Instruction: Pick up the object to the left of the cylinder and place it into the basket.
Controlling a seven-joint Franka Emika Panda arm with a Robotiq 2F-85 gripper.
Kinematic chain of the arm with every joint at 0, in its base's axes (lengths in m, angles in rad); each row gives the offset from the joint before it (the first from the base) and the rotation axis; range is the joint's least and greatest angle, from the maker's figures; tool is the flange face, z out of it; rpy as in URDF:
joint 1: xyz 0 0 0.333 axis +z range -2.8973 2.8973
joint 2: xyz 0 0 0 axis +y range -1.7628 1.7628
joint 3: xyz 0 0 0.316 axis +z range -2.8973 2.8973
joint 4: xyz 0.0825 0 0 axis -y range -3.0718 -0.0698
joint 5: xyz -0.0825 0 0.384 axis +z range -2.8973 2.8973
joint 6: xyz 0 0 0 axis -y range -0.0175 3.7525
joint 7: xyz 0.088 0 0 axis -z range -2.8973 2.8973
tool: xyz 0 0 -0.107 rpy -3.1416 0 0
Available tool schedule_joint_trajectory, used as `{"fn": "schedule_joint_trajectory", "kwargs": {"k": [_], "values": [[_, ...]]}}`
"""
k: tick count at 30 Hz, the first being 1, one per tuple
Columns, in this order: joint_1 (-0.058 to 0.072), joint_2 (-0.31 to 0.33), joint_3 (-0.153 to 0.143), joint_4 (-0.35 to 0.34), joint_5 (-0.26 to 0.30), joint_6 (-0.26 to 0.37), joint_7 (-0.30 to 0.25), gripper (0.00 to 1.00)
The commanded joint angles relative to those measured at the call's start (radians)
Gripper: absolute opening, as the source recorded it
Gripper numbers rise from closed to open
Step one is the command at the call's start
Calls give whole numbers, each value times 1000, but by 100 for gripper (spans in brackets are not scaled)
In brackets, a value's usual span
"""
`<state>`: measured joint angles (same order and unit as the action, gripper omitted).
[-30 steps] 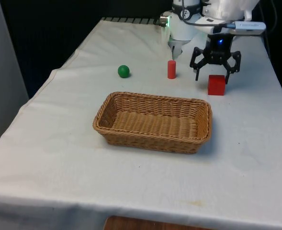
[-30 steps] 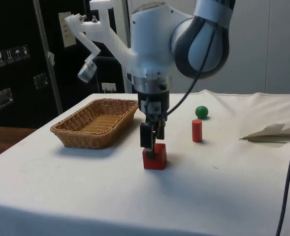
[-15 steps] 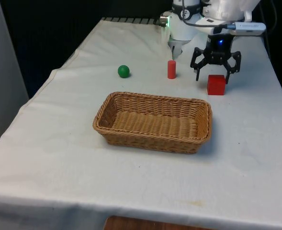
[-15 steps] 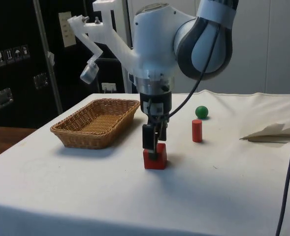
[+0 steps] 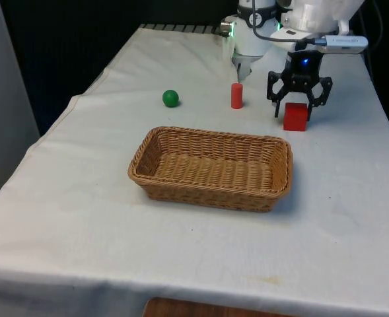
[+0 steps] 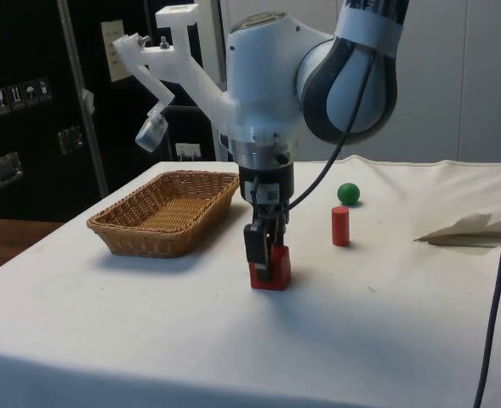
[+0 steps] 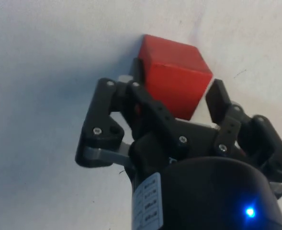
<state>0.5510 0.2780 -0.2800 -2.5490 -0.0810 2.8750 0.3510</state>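
A red cube (image 5: 295,117) sits on the white cloth at the front view's right of an upright red cylinder (image 5: 236,96). My gripper (image 5: 294,115) has come straight down over the cube, one finger on each side, still closing on it. In the wrist view one finger touches the cube, and a gap remains between the right finger and the cube. From the side, the gripper (image 6: 263,265) covers part of the cube (image 6: 281,267), which rests at cloth level or barely above it, with the cylinder (image 6: 340,226) behind. The wicker basket (image 5: 211,134) lies nearer the camera, empty.
A green ball (image 5: 170,98) lies at the front view's left of the cylinder, apart from it. A rumpled fold of cloth (image 6: 471,234) rises at the side view's right. The basket's rim (image 6: 127,223) stands a short way from the cube.
The wide-open fingers have partly closed and are still closing towards the red cube. The cube has shifted slightly towards the front view's left.
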Motion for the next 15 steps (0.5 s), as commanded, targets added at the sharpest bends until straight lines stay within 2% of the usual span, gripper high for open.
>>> {"fn": "schedule_joint_trajectory", "kwargs": {"k": [1,2,3,5,6,10,11,12,15], "values": [[-7,-2,10,-4,13,10,-6,44],[0,0,0,0,0,0,0,36],[-7,-2,10,-4,13,10,-6,36],[-7,-2,10,-4,13,10,-5,17],[-7,-2,10,-5,13,10,-5,12],[-7,-2,9,-4,12,10,-5,12],[0,-1,0,0,0,0,0,12],[-7,-2,9,-4,12,10,-5,12],[-5,-11,5,0,8,-4,-6,12]]}}
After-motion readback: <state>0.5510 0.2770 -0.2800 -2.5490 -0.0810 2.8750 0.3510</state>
